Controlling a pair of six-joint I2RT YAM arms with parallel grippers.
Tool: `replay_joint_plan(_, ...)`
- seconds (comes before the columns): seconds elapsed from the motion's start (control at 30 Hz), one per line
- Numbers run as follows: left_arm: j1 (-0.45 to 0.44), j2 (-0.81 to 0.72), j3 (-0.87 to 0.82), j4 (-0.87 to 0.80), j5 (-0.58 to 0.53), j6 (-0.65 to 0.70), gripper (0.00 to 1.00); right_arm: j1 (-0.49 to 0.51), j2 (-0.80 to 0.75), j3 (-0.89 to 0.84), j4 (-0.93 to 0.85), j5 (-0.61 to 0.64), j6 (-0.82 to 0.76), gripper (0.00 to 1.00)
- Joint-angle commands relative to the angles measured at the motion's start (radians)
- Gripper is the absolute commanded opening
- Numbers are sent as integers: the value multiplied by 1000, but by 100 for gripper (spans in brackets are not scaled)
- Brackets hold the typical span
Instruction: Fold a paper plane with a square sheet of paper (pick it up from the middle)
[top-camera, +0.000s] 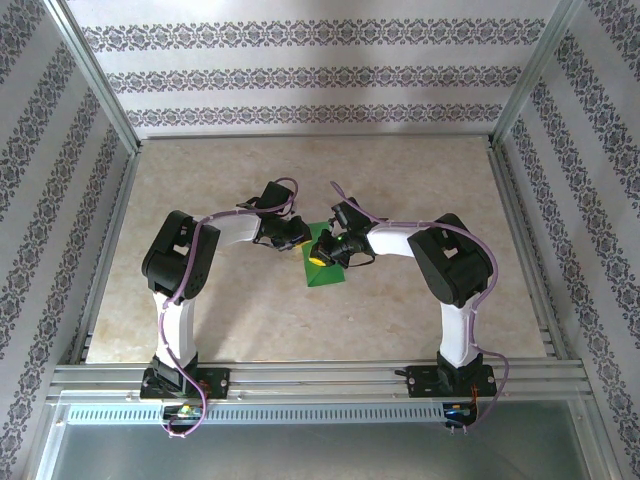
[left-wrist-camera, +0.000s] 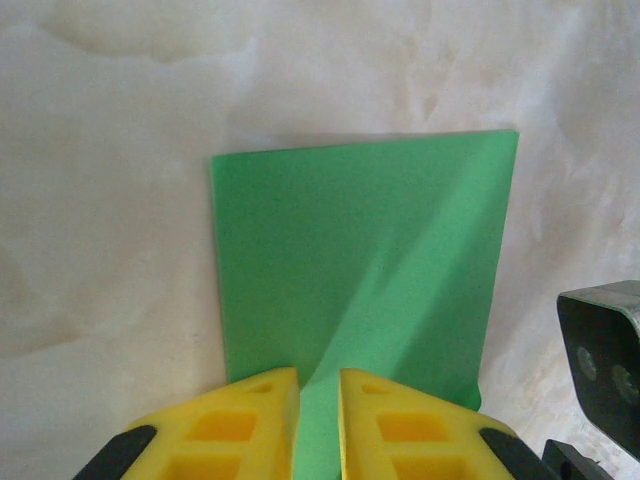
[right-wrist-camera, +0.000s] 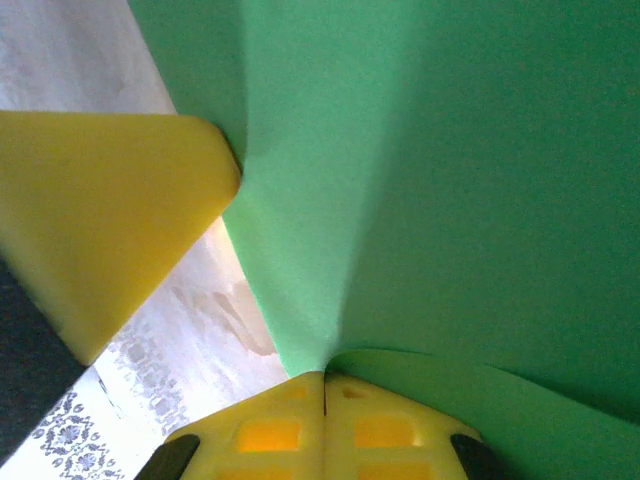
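**Right gripper (right-wrist-camera: 325, 382) clamped on the sheet: tear and crumple risk**

Yellow fingertips of the right gripper are shut tight on the square sheet of paper (right-wrist-camera: 450, 180); sheet bulges up from that pinch. Left gripper (left-wrist-camera: 319, 388) sits at the sheet's edge, fingers a narrow slot apart with green in the slot; you can't tell whether it's biting. Sheet (top-camera: 327, 274) is mid-table between the two wrists; soft diagonal ridge, no sharp crease visible.

Risks, my read: pull the arms apart and thin paper tears or slips out; push them together and it buckles, crease lands crooked.

Around: marble-look tabletop (top-camera: 250, 320), aluminium frame rail (top-camera: 300, 375), patterned walls (top-camera: 300, 75); all well apart. Only obstruction is the grippers themselves; a left finger (right-wrist-camera: 110, 210) touches the sheet just beside your right pinch, so the grippers could clash.
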Motion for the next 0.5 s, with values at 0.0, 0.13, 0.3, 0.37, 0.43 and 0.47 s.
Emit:
replay_joint_plan(0.0,7,35,7,-75,-32,-4,20,-9,13,-11,-27,26,-19,2)
replay_joint_plan(0.13,7,32,10,-76,-34,-6,20,-9,25,-8,-25,23,-19,2)
replay_joint_plan(0.3,7,30,11,-77,-30,-5,20,-8,37,-4,-14,12,-14,2)
replay_joint_plan(0.37,8,25,16,-83,-30,-5,20,-8,36,-6,-16,15,-13,3)
replay_joint_plan(0.43,15,9,21,-85,-29,-9,20,-8,36,-7,-20,19,-10,4)
replay_joint_plan(0.47,20,-3,21,-83,-31,-16,20,-10,36,-10,-23,21,-10,6)
